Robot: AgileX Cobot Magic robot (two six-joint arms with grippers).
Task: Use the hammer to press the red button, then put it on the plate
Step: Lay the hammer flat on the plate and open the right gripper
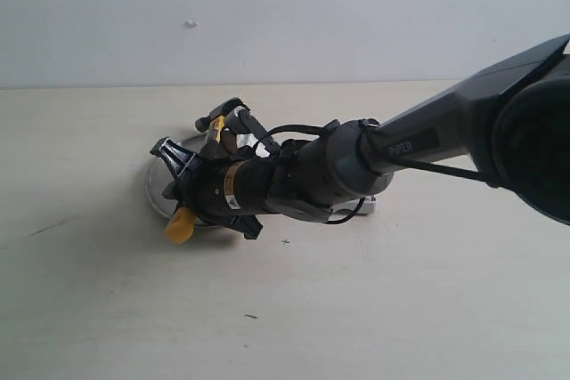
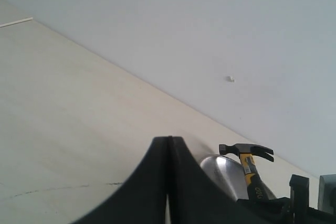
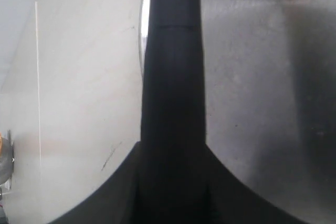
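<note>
The hammer (image 1: 181, 225) is hanging left of centre, over the plate (image 1: 153, 186), likely so it can be set down there. The right gripper (image 1: 198, 181) is clamping its handle, while the left gripper (image 2: 168, 182) is sitting closed and empty.

dark grey arm (image 1: 463, 117) marked "piper", black gripper (image 1: 185, 180), cables (image 1: 294, 128), perhaps a yellowish label (image 1: 231, 190).

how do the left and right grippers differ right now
The left gripper is shut on nothing, its fingers pressed together, while the right gripper is clamped on the handle of the hammer. The left gripper sits apart from the plate, while the right gripper is over it. Both grippers have black fingers.
</note>
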